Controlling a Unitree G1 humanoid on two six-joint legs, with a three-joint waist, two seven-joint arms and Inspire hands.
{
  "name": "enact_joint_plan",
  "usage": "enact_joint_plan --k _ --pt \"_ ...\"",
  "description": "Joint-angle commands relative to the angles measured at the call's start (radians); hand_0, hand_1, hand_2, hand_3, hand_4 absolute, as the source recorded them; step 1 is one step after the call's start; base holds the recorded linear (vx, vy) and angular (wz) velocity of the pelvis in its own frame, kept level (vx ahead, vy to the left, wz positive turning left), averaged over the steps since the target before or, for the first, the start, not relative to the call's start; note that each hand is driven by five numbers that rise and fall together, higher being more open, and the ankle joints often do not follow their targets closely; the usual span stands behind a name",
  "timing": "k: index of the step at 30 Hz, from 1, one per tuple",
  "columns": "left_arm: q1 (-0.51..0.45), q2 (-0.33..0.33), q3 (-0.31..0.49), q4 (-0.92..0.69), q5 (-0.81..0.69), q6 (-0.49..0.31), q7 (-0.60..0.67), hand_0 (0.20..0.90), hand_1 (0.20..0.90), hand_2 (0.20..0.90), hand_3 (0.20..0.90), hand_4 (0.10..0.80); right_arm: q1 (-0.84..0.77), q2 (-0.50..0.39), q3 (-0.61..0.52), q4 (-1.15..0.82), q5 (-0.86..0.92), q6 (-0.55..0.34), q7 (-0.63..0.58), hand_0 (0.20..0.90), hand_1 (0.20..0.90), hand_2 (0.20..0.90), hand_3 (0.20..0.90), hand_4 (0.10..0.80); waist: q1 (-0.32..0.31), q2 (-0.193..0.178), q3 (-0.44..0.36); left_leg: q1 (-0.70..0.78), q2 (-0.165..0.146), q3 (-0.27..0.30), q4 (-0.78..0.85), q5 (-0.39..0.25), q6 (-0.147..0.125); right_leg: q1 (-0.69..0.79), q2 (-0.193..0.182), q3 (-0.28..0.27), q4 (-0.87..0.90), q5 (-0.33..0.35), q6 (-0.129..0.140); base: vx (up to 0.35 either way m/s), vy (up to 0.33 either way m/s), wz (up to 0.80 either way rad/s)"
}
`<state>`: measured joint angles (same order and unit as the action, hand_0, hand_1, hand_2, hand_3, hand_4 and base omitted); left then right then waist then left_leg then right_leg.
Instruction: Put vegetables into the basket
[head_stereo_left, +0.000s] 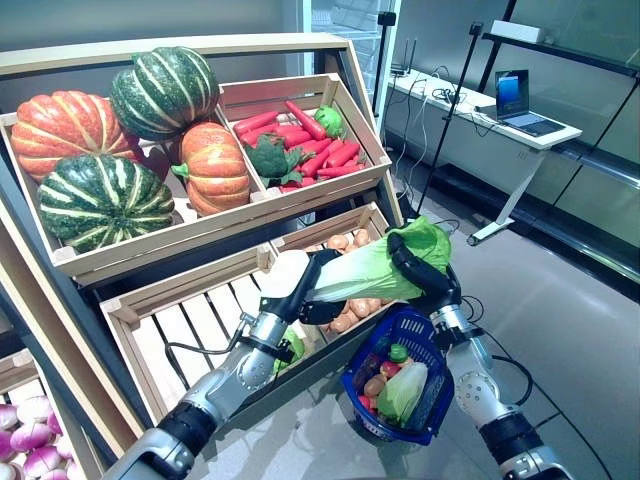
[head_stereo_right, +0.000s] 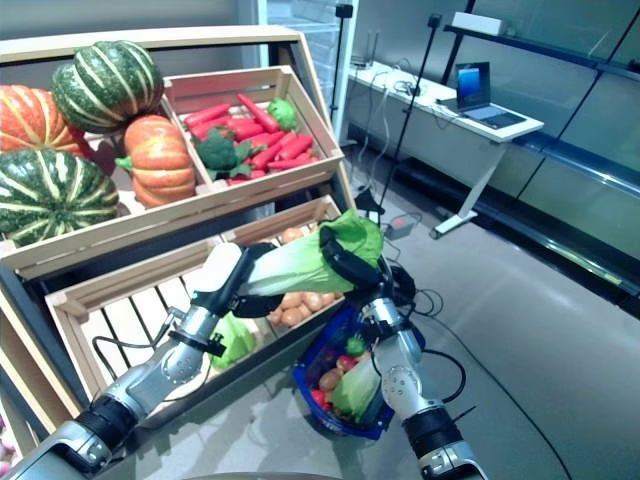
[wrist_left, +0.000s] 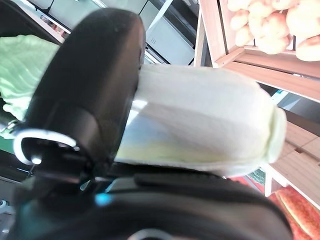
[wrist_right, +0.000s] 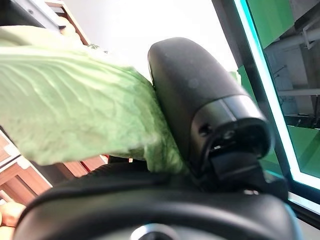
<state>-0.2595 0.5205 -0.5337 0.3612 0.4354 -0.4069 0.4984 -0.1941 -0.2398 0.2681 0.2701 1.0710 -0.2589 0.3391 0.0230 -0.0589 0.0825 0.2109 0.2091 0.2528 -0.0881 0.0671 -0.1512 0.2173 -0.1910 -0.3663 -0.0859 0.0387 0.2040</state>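
Both hands grip one napa cabbage (head_stereo_left: 365, 268), held level above the blue basket (head_stereo_left: 432, 400). Left hand (head_stereo_left: 312, 285) is curled round the white stalk end; right hand (head_stereo_left: 420, 268), at 3 o'clock of it, clasps the leafy green end. Standing below the right wrist, the basket already holds a green leafy vegetable (head_stereo_left: 405, 392) and small red and brown produce. Behind the cabbage, at 12 o'clock, lies a crate of potatoes (head_stereo_left: 345, 243). On the upper shelf sit pumpkins (head_stereo_left: 212, 168) and a crate with carrots (head_stereo_left: 330, 155) and broccoli (head_stereo_left: 268, 158).
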Motion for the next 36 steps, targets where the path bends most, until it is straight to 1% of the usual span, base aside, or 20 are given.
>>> enact_joint_plan --k 1,2,4,8,11,16,20,22,25,27,33,36 --pt "-0.138 -0.063 -0.021 -0.112 -0.013 -0.127 0.025 0.594 0.594 0.594 0.594 0.596 -0.175 0.053 -0.022 -0.041 0.051 -0.076 0.035 0.300 0.300 0.300 0.300 0.400 0.005 0.023 -0.017 0.001 -0.005 -0.041 0.001 -0.072 0.023 0.020 -0.007 -0.016 0.034 -0.038 -0.045 0.000 0.000 0.00" --pt "-0.136 -0.064 -0.019 -0.110 -0.026 -0.118 0.005 0.900 0.900 0.900 0.900 0.800 -0.174 0.054 -0.025 -0.042 0.044 -0.077 0.030 0.300 0.300 0.300 0.300 0.400 0.004 0.023 -0.017 0.001 -0.005 -0.040 0.001 -0.072 0.023 0.021 -0.006 -0.015 0.032 -0.037 -0.045 0.000 0.000 0.00" --pt "-0.125 -0.063 -0.016 -0.105 -0.055 -0.088 -0.043 0.900 0.900 0.900 0.900 0.800 -0.170 0.049 -0.032 -0.042 0.025 -0.077 0.018 0.300 0.300 0.300 0.300 0.400 0.003 0.025 -0.017 0.003 -0.005 -0.038 0.001 -0.070 0.023 0.022 -0.006 -0.012 0.031 -0.035 -0.044 0.000 0.000 0.00" --pt "-0.112 -0.057 -0.010 -0.076 -0.084 -0.055 -0.057 0.900 0.900 0.900 0.900 0.800 -0.170 0.022 -0.048 -0.041 -0.021 -0.069 -0.012 0.300 0.300 0.300 0.300 0.400 -0.001 0.025 -0.016 0.003 -0.004 -0.032 0.001 -0.068 0.021 0.019 -0.006 -0.009 0.031 -0.034 -0.043 0.000 0.000 0.00" --pt "-0.091 -0.048 0.025 -0.042 -0.120 -0.024 -0.070 0.900 0.900 0.900 0.900 0.800 -0.161 -0.016 -0.086 -0.022 -0.046 -0.059 -0.022 0.300 0.300 0.300 0.300 0.400 -0.004 0.024 -0.015 0.003 -0.002 -0.028 0.001 -0.068 0.022 0.016 -0.005 -0.005 0.031 -0.032 -0.043 0.000 0.000 0.00" --pt "-0.061 -0.022 0.082 0.011 -0.118 0.005 -0.069 0.900 0.900 0.900 0.900 0.800 -0.139 -0.084 -0.139 0.003 -0.065 -0.038 -0.040 0.300 0.300 0.300 0.300 0.400 -0.008 0.024 -0.011 0.006 0.000 -0.023 0.001 -0.066 0.021 0.013 -0.004 -0.001 0.034 -0.031 -0.044 0.005 -0.001 -0.03" --pt "-0.040 0.014 0.137 0.047 -0.098 0.015 -0.065 0.900 0.900 0.900 0.900 0.800 -0.115 -0.144 -0.192 0.042 -0.059 -0.026 -0.040 0.300 0.300 0.300 0.300 0.400 -0.012 0.025 -0.006 0.006 0.003 -0.016 0.001 -0.063 0.020 0.010 -0.004 0.000 0.035 -0.029 -0.043 0.000 -0.002 -0.08" --pt "-0.035 0.063 0.183 0.073 -0.104 0.024 -0.057 0.900 0.900 0.900 0.900 0.800 -0.096 -0.203 -0.228 0.080 -0.063 -0.011 -0.032 0.300 0.300 0.300 0.300 0.400 -0.017 0.026 -0.002 0.005 0.004 -0.011 0.001 -0.060 0.018 0.006 -0.004 0.002 0.035 -0.026 -0.042 0.001 0.000 -0.07" --pt "-0.024 0.106 0.226 0.088 -0.125 0.029 -0.050 0.900 0.900 0.900 0.900 0.800 -0.077 -0.249 -0.258 0.113 -0.063 -0.011 -0.034 0.300 0.300 0.300 0.300 0.400 -0.019 0.026 0.000 0.005 0.005 -0.005 0.001 -0.059 0.017 0.003 -0.005 0.003 0.038 -0.026 -0.042 0.000 0.000 0.00" --pt "-0.019 0.141 0.274 0.101 -0.151 0.045 -0.046 0.900 0.900 0.900 0.900 0.800 -0.067 -0.296 -0.294 0.162 -0.052 -0.018 -0.043 0.300 0.300 0.300 0.300 0.400 -0.020 0.026 0.005 0.004 0.006 0.000 0.001 -0.057 0.016 -0.001 -0.006 0.002 0.039 -0.027 -0.042 0.000 0.000 0.00" --pt "-0.005 0.192 0.332 0.149 -0.171 0.069 -0.030 0.900 0.900 0.900 0.900 0.800 -0.061 -0.373 -0.356 0.266 -0.056 -0.026 -0.084 0.300 0.300 0.300 0.300 0.400 -0.020 0.030 0.015 0.003 0.007 0.003 0.001 -0.056 0.013 -0.004 -0.009 -0.001 0.042 -0.029 -0.041 0.006 -0.004 0.00" --pt "-0.004 0.203 0.342 0.172 -0.188 0.081 -0.026 0.900 0.900 0.900 0.900 0.800 -0.067 -0.398 -0.368 0.310 -0.078 -0.029 -0.108 0.300 0.300 0.300 0.300 0.400 -0.018 0.034 0.022 -0.004 0.005 0.000 0.001 -0.055 0.011 -0.007 -0.010 -0.002 0.040 -0.029 -0.041 0.010 -0.008 0.00"
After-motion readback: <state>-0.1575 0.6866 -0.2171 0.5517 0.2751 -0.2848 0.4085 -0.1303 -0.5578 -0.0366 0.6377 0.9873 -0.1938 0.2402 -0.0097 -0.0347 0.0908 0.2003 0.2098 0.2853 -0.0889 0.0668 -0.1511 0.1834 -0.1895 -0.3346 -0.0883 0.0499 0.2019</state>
